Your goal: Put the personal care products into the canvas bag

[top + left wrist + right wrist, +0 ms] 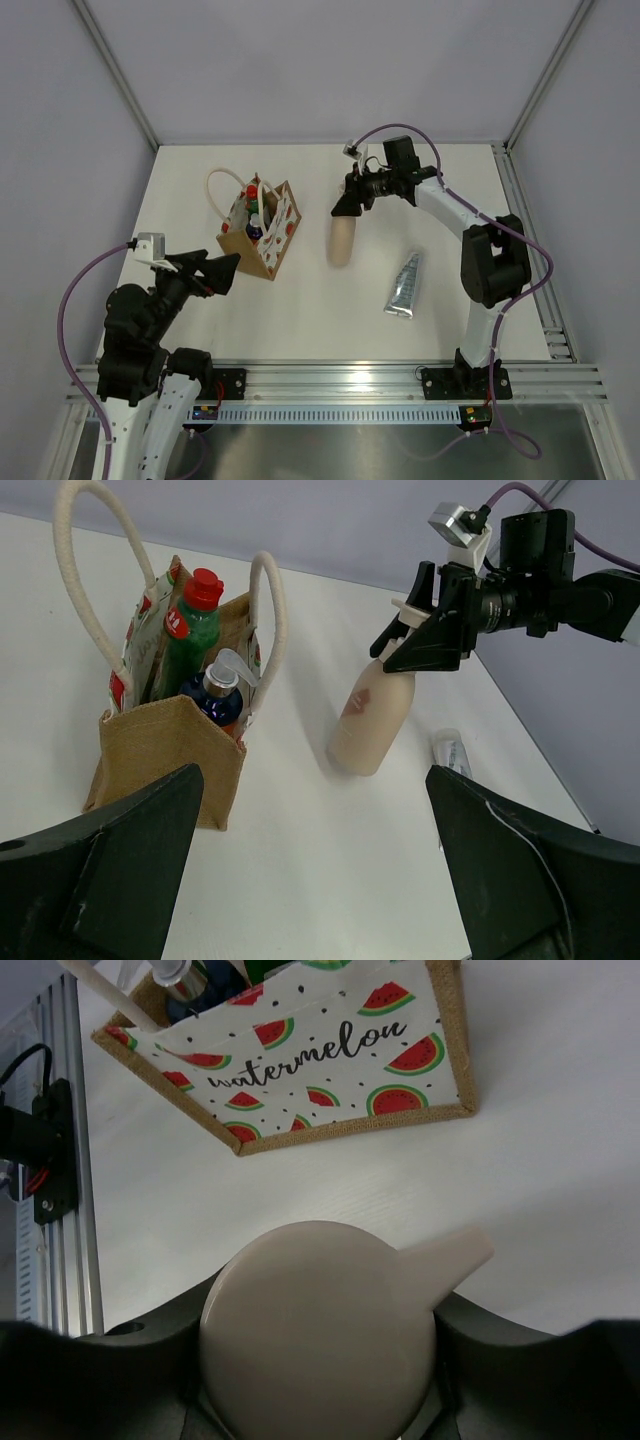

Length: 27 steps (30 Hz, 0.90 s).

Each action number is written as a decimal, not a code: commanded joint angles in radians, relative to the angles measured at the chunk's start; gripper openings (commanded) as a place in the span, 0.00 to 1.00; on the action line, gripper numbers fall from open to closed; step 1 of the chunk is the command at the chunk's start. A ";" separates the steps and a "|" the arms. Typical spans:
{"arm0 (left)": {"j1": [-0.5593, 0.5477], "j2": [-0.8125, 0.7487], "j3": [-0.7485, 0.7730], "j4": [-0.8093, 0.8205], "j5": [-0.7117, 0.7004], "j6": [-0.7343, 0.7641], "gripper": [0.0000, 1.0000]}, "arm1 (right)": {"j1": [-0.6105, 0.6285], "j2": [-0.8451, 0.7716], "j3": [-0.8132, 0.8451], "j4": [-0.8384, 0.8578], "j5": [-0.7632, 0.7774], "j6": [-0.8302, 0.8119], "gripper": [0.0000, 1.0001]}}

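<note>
Beige round-shouldered plastic bottle (342,243) held; tan rope-handled canvas bag (257,256) lies to its left.
My right gripper (350,205) is clamped on its top, the bottle nearly upright near the bag's right side; my left gripper (228,272) gapes wide and empty beside the bag.

Bright, even overhead light washes the white bench (300,320), and the shadow beside the beige bottle (372,720) is soft and faint. My left end effector (312,780) looms dark and blurred up close.
</note>
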 commanded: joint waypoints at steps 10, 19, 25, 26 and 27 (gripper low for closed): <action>0.004 -0.020 -0.026 0.037 0.020 -0.017 0.99 | -0.009 -0.070 0.201 0.227 -0.070 0.576 0.00; 0.004 -0.010 -0.029 0.045 0.014 -0.018 0.99 | -0.009 0.071 0.453 0.373 -0.091 0.924 0.00; 0.004 -0.015 -0.021 0.032 0.010 -0.018 0.99 | -0.011 0.186 0.602 0.425 -0.028 1.081 0.00; 0.004 -0.015 -0.021 0.026 0.006 -0.018 0.99 | -0.011 0.194 0.611 0.437 -0.007 1.107 0.00; 0.004 -0.016 -0.019 0.022 0.005 -0.020 0.99 | -0.011 0.217 0.625 0.446 0.002 1.113 0.00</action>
